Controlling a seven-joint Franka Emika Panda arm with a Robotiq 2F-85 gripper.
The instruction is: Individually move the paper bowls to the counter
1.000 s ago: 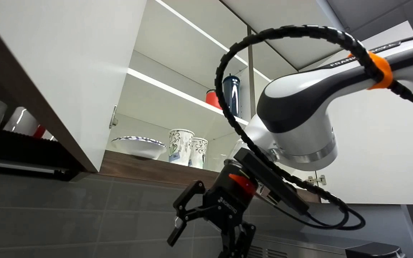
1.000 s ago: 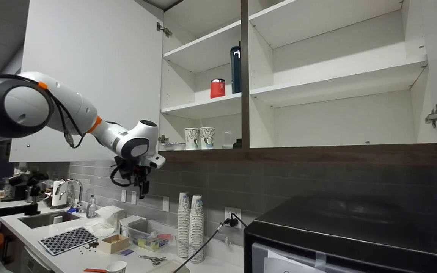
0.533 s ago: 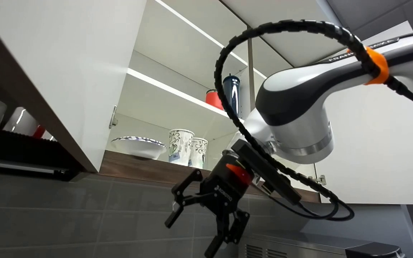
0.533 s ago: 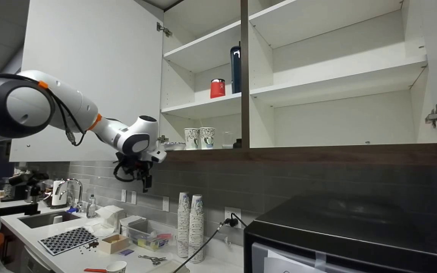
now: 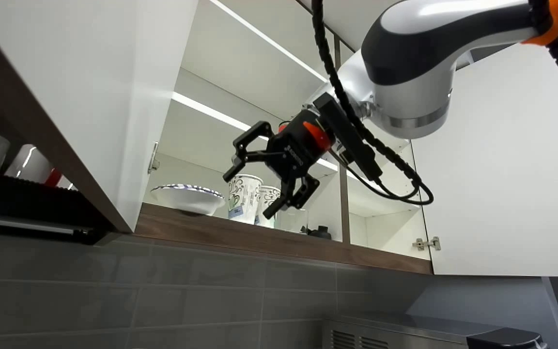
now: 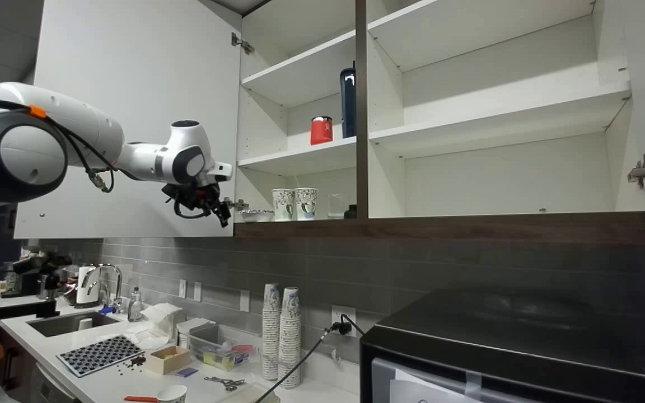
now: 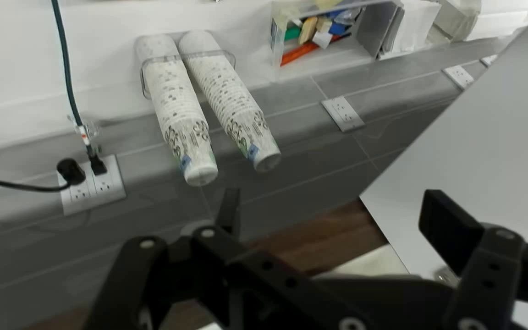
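A pale paper bowl (image 5: 187,199) with a patterned rim stands upright on the lowest cabinet shelf, near the open door's hinge. It also shows in an exterior view (image 6: 256,216); whether it is one bowl or a nested stack I cannot tell. My gripper (image 5: 249,195) is open and empty, in front of the cabinet at about shelf height, apart from the bowl. It also shows small in an exterior view (image 6: 224,219). In the wrist view the gripper (image 7: 332,196) has its fingers wide apart; its body mostly hides the shelf. The white counter (image 6: 104,386) lies below.
Two patterned cups (image 5: 244,201) stand beside the bowl. An open cabinet door (image 6: 132,140) is close to the gripper, also in the wrist view (image 7: 488,119). Tall cup stacks (image 7: 177,110), a clear bin (image 6: 216,347) and a seed-like tray (image 6: 99,355) stand on the counter.
My gripper has risen from below the cabinet's wooden edge to the level of the cups, staying open and tilting somewhat toward the shelf. The bowl and cups have not moved.
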